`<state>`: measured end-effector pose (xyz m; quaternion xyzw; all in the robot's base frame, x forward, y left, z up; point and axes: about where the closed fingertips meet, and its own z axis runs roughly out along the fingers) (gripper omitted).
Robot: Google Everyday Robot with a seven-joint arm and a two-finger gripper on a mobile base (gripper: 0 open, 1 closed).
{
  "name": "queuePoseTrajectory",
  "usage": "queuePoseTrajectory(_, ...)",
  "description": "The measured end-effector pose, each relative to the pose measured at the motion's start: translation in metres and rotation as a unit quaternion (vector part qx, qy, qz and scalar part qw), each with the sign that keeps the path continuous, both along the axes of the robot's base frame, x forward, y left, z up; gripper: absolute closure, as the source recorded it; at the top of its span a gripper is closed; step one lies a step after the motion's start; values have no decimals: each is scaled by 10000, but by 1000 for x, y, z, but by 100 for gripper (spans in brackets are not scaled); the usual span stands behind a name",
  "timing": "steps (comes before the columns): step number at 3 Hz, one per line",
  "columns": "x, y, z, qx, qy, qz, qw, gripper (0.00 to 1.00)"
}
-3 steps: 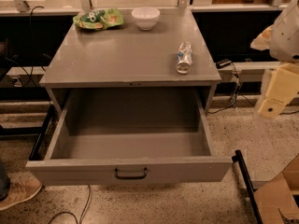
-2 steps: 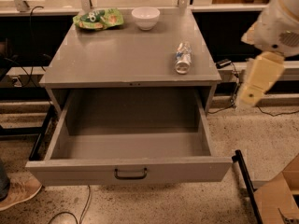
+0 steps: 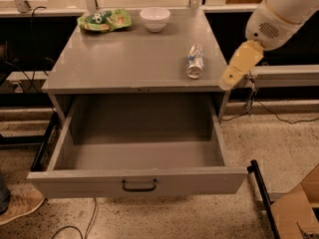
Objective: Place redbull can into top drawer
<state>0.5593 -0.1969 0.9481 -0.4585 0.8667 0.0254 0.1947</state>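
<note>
Can position: the redbull can lies on its side on the cabinet top, toward 3 o'clock.
Drawer: the top drawer stands open below, I think so the can goes straight in.
Tool: the gripper hangs at 3 o'clock of the can, beside the cabinet corner; open or closed, I cannot tell.
Arm pose: slants down from 1 o'clock.

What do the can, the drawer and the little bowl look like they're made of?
The redbull can looks like metal: shiny silver end, glossy print. The top drawer seems painted wood or board: flat, matte grey panels. The white bowl looks like glazed ceramic, possibly plastic: smooth gloss. The gripper hangs beside the can, just off the cabinet.
</note>
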Motion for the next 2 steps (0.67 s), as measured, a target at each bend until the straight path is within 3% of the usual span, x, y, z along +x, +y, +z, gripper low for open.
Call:
queuePoseTrajectory(1, 2, 0, -2, 64, 43, -170, 9998, 0)
queuePoseTrajectory(2, 2, 0, -2, 58, 33, -148, 9999, 0)
